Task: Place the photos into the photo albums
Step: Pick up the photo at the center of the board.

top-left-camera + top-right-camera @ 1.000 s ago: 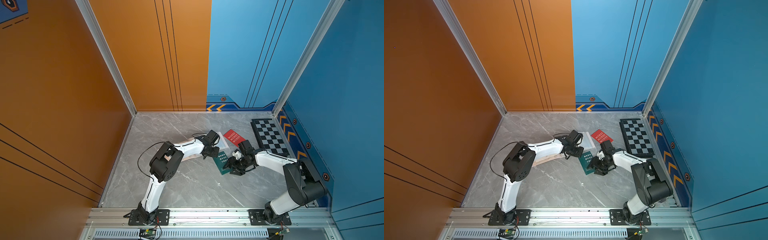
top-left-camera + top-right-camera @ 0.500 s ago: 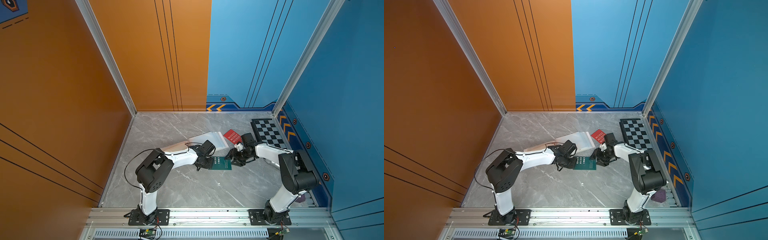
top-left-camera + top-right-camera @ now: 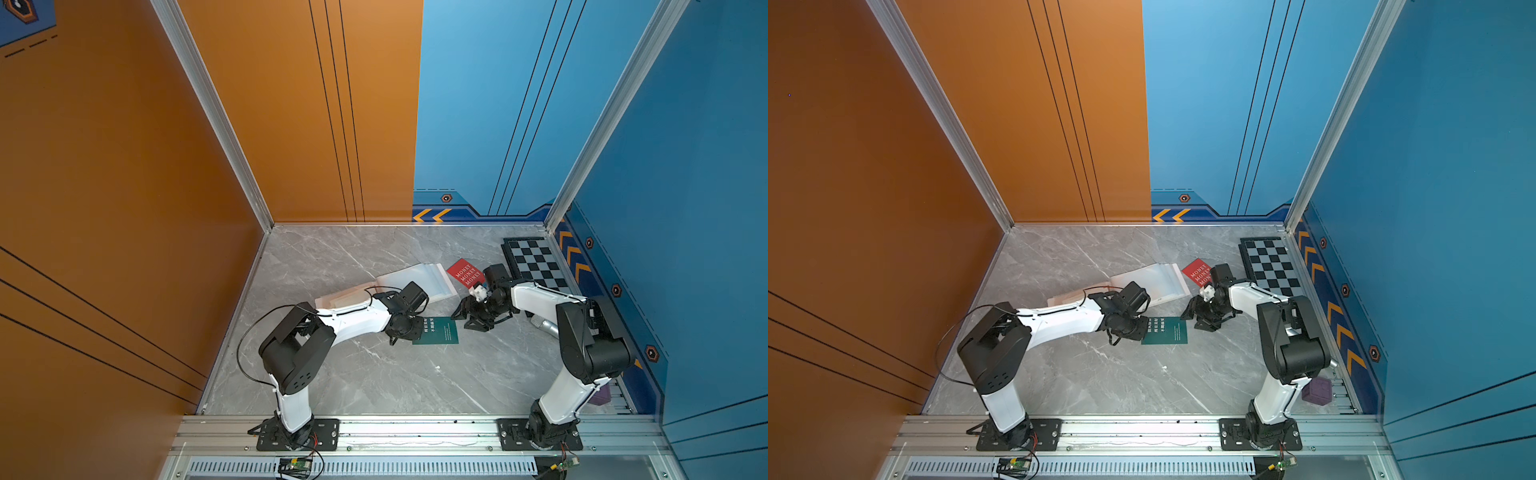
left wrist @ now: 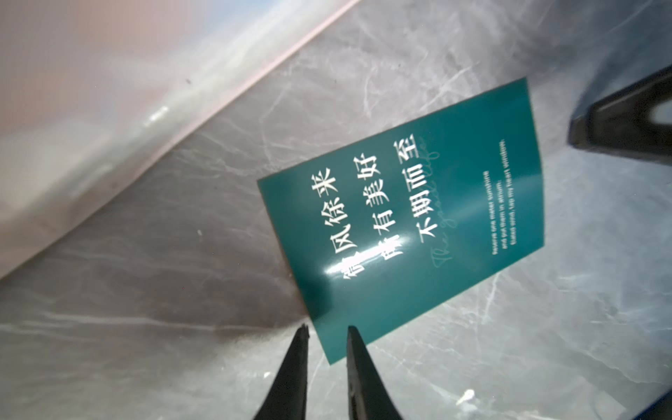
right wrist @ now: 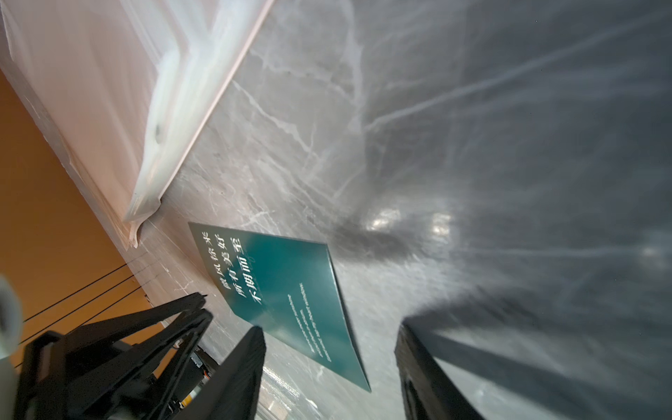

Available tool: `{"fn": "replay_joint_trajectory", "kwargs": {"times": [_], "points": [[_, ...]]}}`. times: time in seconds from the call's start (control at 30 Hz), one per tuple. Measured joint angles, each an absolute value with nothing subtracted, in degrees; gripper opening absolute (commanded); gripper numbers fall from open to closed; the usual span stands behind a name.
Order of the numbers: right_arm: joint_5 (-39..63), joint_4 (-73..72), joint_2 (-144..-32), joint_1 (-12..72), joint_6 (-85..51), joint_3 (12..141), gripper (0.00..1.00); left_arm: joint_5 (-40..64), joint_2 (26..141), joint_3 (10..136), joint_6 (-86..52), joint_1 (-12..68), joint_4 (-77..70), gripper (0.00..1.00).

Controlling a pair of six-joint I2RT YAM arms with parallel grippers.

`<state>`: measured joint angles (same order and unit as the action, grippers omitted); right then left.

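The left gripper [image 4: 325,328] has just eased apart. Its jaws now show a narrow gap, and the table [image 3: 374,374] shows through part of it. The green card [image 3: 437,331] lies flat on the table with its long edge running 9 to 3 and its 9 o'clock end under those jaws. In the left wrist view a corner of the card shows in the gap. The gap looks far too wide to pinch a thin card, so I judge the card released, though whether one finger still brushes it is hard to tell from this angle. The right gripper [image 5: 329,327] sits at the card's 2 o'clock. Its jaws are wide apart and empty, just off the card's corner.

A second ago the card was turned nearer 12 to 6 at the right gripper, while the left gripper was up over the album's near edge. Half a second ago the card already lay 9 to 3 with a gripper at each end. Since then it has shifted a little to the left and toward the front, and the left gripper has moved the same way, its jaws parting.

For the task, the card is now free of both grippers and still outside the album [image 3: 419,276]. The album lies open at the card's 11 o'clock, near it but not touching. This looks like a set-down to get a fresh grip rather than an insertion, so the sleeve step remains to be done.

The red card [image 3: 465,272] lies at 1 o'clock, between the album and the checkerboard [image 3: 536,266], with no gripper on it. No other cards are in view.
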<state>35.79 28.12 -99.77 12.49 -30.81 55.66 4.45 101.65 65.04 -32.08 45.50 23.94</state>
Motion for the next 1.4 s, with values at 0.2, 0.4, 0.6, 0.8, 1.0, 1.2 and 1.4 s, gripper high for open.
{"fn": "replay_joint_trajectory", "kwargs": {"times": [0.2, 0.4, 0.6, 0.8, 1.0, 1.2, 1.4], "points": [[35.79, 28.53, -99.77, 14.00, -30.63, 55.70, 0.60, 5.87, 97.91, 62.63, -33.58, 43.46, 20.80, 0.29], [36.21, 28.49, -100.20, 14.94, -30.65, 56.03, 0.60, 10.87, 98.87, 56.01, -37.08, 40.23, 15.73, 0.28], [38.04, 27.92, -100.73, 15.07, -31.16, 56.05, 0.60, 15.81, 101.45, 54.78, -40.05, 39.53, 8.05, 0.28], [40.45, 25.65, -101.19, 14.83, -32.88, 55.48, 0.60, 17.23, 102.94, 55.42, -40.99, 39.97, 5.28, 0.28], [40.73, 24.34, -100.90, 14.59, -33.52, 55.18, 0.60, 17.21, 102.98, 55.42, -41.52, 39.92, 5.28, 0.27], [40.88, 24.27, -97.25, 14.55, -33.95, 54.87, 0.60, 17.17, 103.00, 55.51, -41.52, 39.92, 5.37, 0.27], [43.35, 23.24, -93.17, 14.06, -34.48, 54.94, 0.59, 17.17, 103.63, 56.34, -41.50, 39.92, 5.72, 0.27]]}}
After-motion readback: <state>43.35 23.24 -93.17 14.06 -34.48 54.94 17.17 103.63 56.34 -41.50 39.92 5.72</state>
